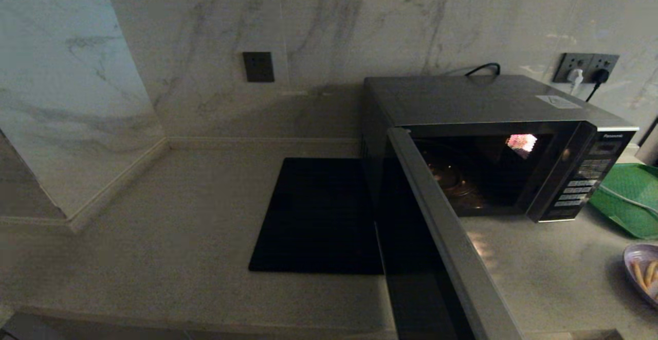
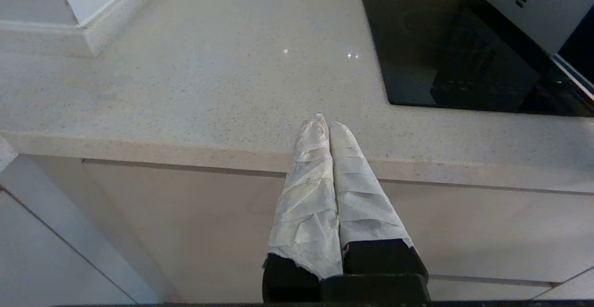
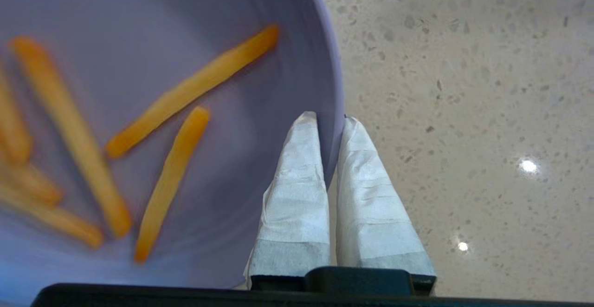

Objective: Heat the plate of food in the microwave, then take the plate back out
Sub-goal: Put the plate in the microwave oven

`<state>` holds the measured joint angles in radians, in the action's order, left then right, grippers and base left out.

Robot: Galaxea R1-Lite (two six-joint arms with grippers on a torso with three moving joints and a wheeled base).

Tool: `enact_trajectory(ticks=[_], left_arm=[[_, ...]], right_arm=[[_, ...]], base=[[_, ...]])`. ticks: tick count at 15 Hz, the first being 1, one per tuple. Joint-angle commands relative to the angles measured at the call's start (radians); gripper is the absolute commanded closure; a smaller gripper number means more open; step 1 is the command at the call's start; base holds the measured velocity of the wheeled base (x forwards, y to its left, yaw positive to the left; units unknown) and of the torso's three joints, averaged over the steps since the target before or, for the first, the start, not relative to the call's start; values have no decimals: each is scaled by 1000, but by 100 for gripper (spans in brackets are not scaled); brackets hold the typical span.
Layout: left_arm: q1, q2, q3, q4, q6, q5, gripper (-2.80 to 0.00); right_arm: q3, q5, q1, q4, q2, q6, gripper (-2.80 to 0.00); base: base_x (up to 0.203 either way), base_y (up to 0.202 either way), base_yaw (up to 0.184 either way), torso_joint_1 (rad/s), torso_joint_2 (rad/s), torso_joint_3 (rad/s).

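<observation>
Head view barely catches the plate (image 1: 642, 273), cut off at the frame edge on the counter (image 1: 540, 268), right of the microwave (image 1: 493, 139) whose door hangs open. Only the right wrist view shows the right gripper (image 3: 330, 120) pinching the lilac rim, fries blurry inside. Left gripper (image 2: 324, 122) is clenched empty, hanging off the counter's front edge, well left of the microwave.

microwave (image 1: 493, 139): 1 | plate of food (image 1: 642, 273): 1 | black mat (image 1: 318, 216): 1 | green tray (image 1: 629, 198): 1 | end effectors: 2, left end effector (image 2: 324, 123), right end effector (image 3: 330, 120)
</observation>
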<state>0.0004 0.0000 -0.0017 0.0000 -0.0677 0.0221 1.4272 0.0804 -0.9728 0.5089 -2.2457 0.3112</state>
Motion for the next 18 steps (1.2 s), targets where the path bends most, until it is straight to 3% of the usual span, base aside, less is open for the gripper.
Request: enact_trajectory(ticks=[1,18], left_arm=[[0,0,0,0,-1,1,0],[0,0,0,0,-1,1,0]], right_arm=[[-2,-1,-1,5,-2,3,0],[-40,-37,-2,8,109,-18,0]], base=[[0,0,0,0,0,0],[0,0,0,0,0,0]])
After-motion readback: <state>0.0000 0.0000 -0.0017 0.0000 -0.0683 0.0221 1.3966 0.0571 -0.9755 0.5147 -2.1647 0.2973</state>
